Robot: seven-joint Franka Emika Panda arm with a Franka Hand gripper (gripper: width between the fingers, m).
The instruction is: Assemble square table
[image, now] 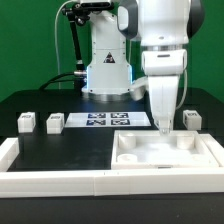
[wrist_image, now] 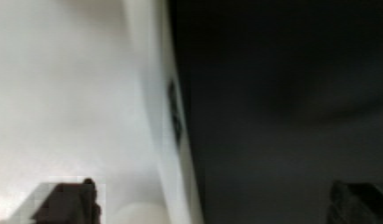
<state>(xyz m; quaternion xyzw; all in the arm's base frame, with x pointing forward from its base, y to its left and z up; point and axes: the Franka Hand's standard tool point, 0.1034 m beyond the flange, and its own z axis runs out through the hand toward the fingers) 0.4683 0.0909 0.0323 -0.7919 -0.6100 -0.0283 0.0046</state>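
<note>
Gripper [image: 163, 127]: spread wide, pinching nothing; right of centre in the exterior view, over the slab's far rim
Slab [image: 165, 153]: lower right, rimmed face up, on the black counter [image: 90, 145]
Posts [image: 54, 123]: two middle left; one middle right

Free: bare tabletop [image: 70, 146] between two posts [image: 53, 122] and slab [image: 200, 152].

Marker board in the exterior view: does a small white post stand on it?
No, the marker board carries only tags; the nearest post stands beside it.
</note>
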